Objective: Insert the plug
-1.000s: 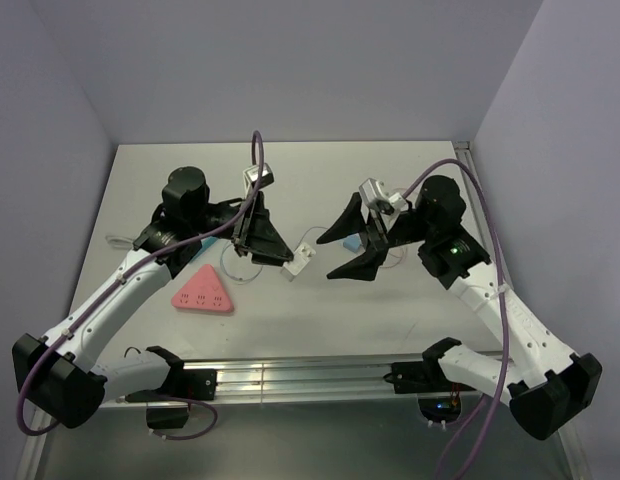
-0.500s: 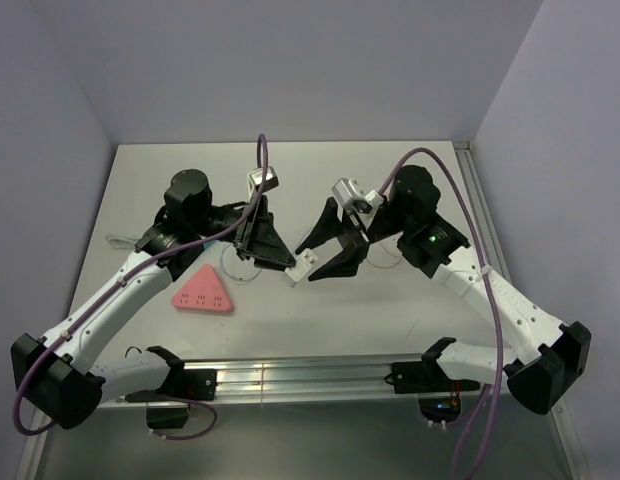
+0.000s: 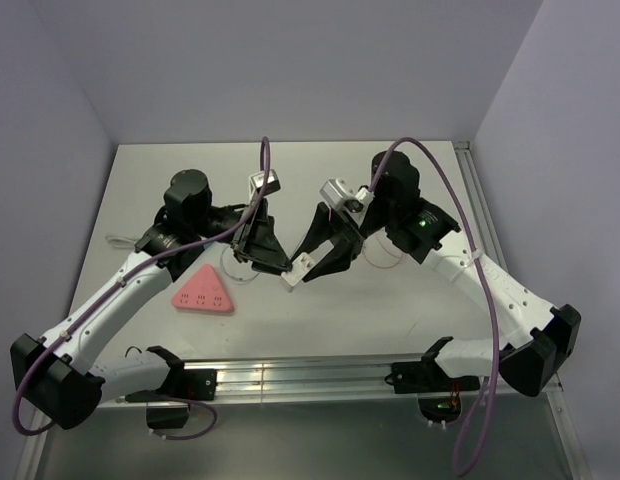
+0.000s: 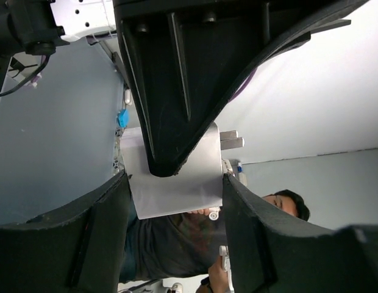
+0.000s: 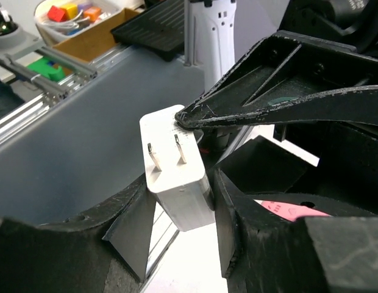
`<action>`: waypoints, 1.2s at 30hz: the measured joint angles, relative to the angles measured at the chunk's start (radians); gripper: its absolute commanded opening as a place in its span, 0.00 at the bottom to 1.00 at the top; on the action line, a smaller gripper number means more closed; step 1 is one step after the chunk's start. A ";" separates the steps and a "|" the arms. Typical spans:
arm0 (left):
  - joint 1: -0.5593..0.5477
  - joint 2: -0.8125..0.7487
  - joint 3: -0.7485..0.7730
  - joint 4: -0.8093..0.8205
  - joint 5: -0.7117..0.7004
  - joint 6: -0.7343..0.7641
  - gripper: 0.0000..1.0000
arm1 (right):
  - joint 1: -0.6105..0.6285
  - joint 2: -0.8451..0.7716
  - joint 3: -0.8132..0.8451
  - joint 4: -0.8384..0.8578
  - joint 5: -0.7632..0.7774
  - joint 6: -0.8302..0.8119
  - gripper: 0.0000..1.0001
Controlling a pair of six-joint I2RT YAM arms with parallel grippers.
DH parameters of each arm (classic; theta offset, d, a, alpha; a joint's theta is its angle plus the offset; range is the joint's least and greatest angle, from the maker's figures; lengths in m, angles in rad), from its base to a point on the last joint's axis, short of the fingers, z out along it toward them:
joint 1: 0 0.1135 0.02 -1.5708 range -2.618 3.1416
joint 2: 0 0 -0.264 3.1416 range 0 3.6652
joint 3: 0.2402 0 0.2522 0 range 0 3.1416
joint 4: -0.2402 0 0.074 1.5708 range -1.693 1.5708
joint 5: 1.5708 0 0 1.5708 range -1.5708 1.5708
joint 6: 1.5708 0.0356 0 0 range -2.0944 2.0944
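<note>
A white two-prong plug hangs in the air over the table's middle. My left gripper is shut on it; in the left wrist view the plug sits tight between both fingers. My right gripper is closed on the plug's free end. In the right wrist view the plug stands prongs up between the pads, which touch it. The pink triangular socket block lies flat on the table, to the left of both grippers, and shows partly in the right wrist view.
A thin white cable loops on the table under the left gripper. A thin red wire lies under the right arm. An aluminium rail runs along the near edge. Walls close the back and both sides.
My right arm has swung left and its fingers have closed on the plug. My left gripper has kept hold of the plug and shifted slightly nearer.
</note>
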 measured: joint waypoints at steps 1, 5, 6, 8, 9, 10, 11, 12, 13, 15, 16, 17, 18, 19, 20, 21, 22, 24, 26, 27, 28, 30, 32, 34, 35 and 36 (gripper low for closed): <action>0.001 0.000 0.000 -0.002 0.000 0.001 0.20 | 0.000 0.008 0.015 -0.040 -0.003 -0.028 0.00; 0.011 0.000 0.001 -0.021 -0.002 0.024 0.99 | 0.001 0.022 0.056 -0.166 -0.003 -0.112 0.00; 0.020 0.000 0.003 -0.031 -0.012 0.039 1.00 | 0.001 0.022 0.060 -0.188 -0.003 -0.114 0.00; 0.051 0.000 0.014 -0.076 -0.042 0.078 0.99 | 0.004 0.022 0.058 -0.199 0.001 -0.083 0.00; 0.071 0.000 0.023 -0.100 -0.053 0.101 0.99 | 0.008 0.016 0.047 -0.177 0.016 -0.041 0.00; 0.089 0.000 0.034 -0.126 -0.070 0.127 0.99 | 0.011 0.000 0.008 -0.099 0.050 0.022 0.00; 0.112 0.000 0.049 -0.155 -0.099 0.163 0.99 | 0.013 -0.025 -0.045 -0.020 0.087 0.095 0.00; 0.129 0.000 0.062 -0.177 -0.121 0.188 1.00 | 0.014 -0.050 -0.095 0.037 0.114 0.156 0.00; 0.147 0.000 0.083 -0.215 -0.159 0.232 0.99 | 0.013 -0.075 -0.140 0.081 0.153 0.219 0.00; 0.167 0.000 0.126 -0.282 -0.245 0.304 1.00 | 0.012 -0.096 -0.174 0.124 0.213 0.317 0.00; 0.170 -0.001 0.147 -0.315 -0.287 0.337 0.99 | 0.010 -0.097 -0.174 0.142 0.245 0.354 0.00; 0.171 -0.004 0.169 -0.342 -0.339 0.372 0.99 | 0.009 -0.099 -0.172 0.169 0.298 0.400 0.00; 0.171 -0.010 0.183 -0.366 -0.394 0.398 0.99 | 0.006 -0.100 -0.172 0.187 0.344 0.438 0.00; 0.171 -0.019 0.193 -0.386 -0.447 0.421 1.00 | 0.002 -0.100 -0.171 0.203 0.387 0.473 0.00; 0.171 -0.035 0.195 -0.397 -0.501 0.440 1.00 | -0.004 -0.100 -0.171 0.219 0.433 0.511 0.00; 0.171 -0.054 0.195 -0.411 -0.560 0.455 0.99 | -0.012 -0.100 -0.171 0.235 0.488 0.566 0.00; 0.171 -0.077 0.191 -0.419 -0.618 0.469 1.00 | -0.021 -0.100 -0.172 0.253 0.534 0.613 0.00; 0.172 -0.157 0.141 -0.373 -0.730 0.475 1.00 | -0.042 -0.100 -0.175 0.298 0.635 0.721 0.00; 0.173 -0.264 0.050 -0.313 -0.818 0.461 0.99 | -0.066 -0.101 -0.191 0.370 0.740 0.839 0.00; 0.173 -0.311 0.006 -0.285 -0.848 0.447 0.98 | -0.072 -0.102 -0.200 0.393 0.771 0.874 0.00; 0.173 -0.357 -0.036 -0.245 -0.875 0.435 0.95 | -0.079 -0.103 -0.225 0.447 0.821 0.932 0.00; 0.173 -0.412 -0.086 -0.183 -0.901 0.410 0.93 | -0.088 -0.105 -0.273 0.521 0.899 1.025 0.00; 0.173 -0.433 -0.126 -0.082 -0.907 0.379 0.88 | -0.089 -0.105 -0.338 0.615 0.975 1.123 0.00; 0.173 -0.436 -0.179 0.015 -0.906 0.341 0.83 | -0.089 -0.104 -0.402 0.708 1.050 1.223 0.00; 0.173 -0.438 -0.212 0.068 -0.902 0.319 0.80 | -0.089 -0.104 -0.427 0.745 1.079 1.262 0.00; 0.173 -0.438 -0.246 0.117 -0.900 0.301 0.77 | -0.088 -0.104 -0.453 0.788 1.115 1.305 0.00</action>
